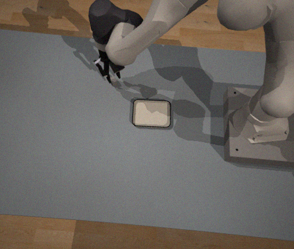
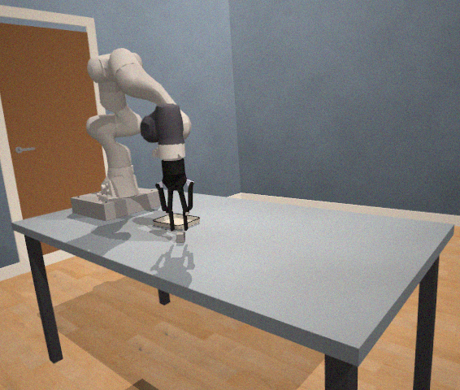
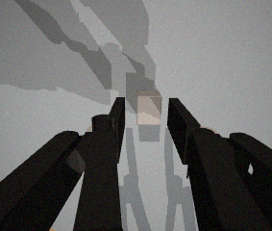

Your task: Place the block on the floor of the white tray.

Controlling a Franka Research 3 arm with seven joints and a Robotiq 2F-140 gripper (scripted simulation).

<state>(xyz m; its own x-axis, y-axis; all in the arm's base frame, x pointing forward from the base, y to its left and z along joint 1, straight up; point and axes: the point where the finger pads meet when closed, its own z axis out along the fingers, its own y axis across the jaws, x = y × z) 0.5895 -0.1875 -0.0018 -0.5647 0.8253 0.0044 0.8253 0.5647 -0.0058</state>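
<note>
The block (image 3: 149, 111) is a small pale cube standing on the grey table top. In the wrist view it lies just beyond and between my two dark fingertips, with a gap on each side. In the exterior view the block (image 2: 180, 237) sits on the table just below my gripper (image 2: 178, 228), which points straight down and hovers a little above it. My gripper (image 1: 112, 77) is partly open and holds nothing. The white tray (image 1: 151, 113) with a dark rim lies on the table between the gripper and the robot base, and its floor is bare.
The robot's base plate (image 1: 266, 125) stands on the table to the right of the tray. The table's far edge (image 1: 61, 30) is close behind the gripper. The arm casts dark shadows across the tray and the table.
</note>
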